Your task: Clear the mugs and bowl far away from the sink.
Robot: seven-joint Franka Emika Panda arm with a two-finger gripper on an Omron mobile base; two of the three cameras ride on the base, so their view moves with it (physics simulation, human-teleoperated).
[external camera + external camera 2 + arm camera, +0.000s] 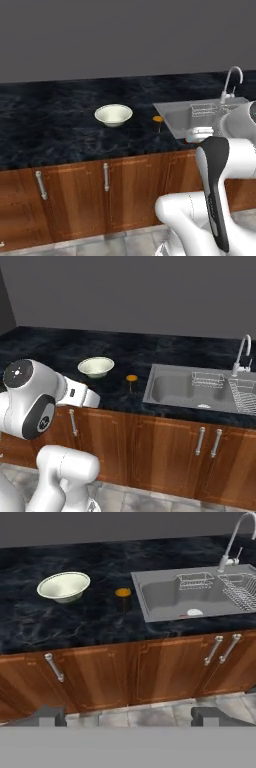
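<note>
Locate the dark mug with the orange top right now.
The dark mug stands upright on the black counter, between the bowl and the sink, nearer the sink's edge.

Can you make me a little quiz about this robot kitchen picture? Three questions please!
1. True or false: the bowl sits inside the sink.
2. What stands between the bowl and the sink? A) a plate B) the dark mug with an orange top C) a kettle
3. Fill in: the gripper hangs out in front of the wooden cabinets with its jaws ____.

Key:
1. False. The bowl is on the dark counter, apart from the sink.
2. B
3. open, holding nothing
</note>
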